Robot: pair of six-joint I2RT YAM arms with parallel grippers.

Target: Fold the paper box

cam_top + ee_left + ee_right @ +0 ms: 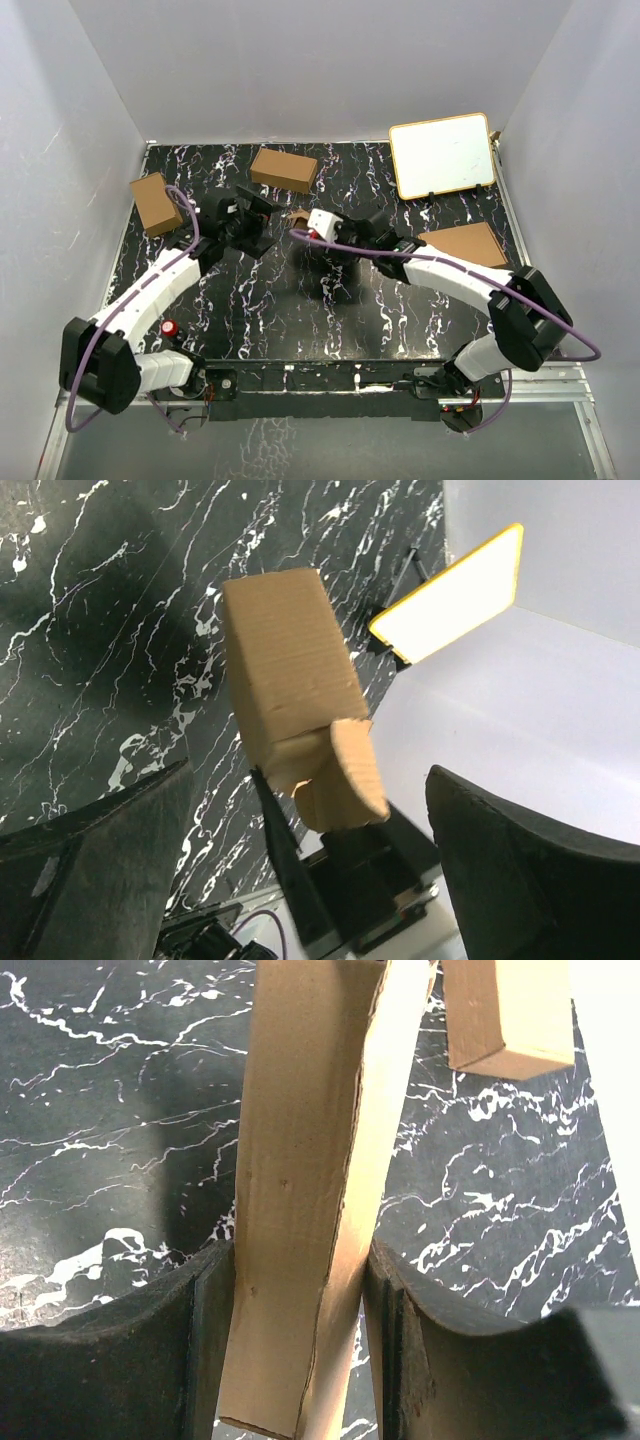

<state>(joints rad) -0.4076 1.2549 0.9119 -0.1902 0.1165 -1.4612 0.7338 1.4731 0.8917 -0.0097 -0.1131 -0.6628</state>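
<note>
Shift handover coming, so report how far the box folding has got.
Done: the paper box is already a slim oblong carton. In hand: the right fingers clamp it, while the left fingers stand open, clear of it. Left: its end flap sticks out, not yet tucked.

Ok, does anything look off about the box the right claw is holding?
Yes. The paper box, pinched in the right claw, has its end flap curling out loose instead of tucked shut, as the left wrist view shows. Nothing else stands out.
</note>
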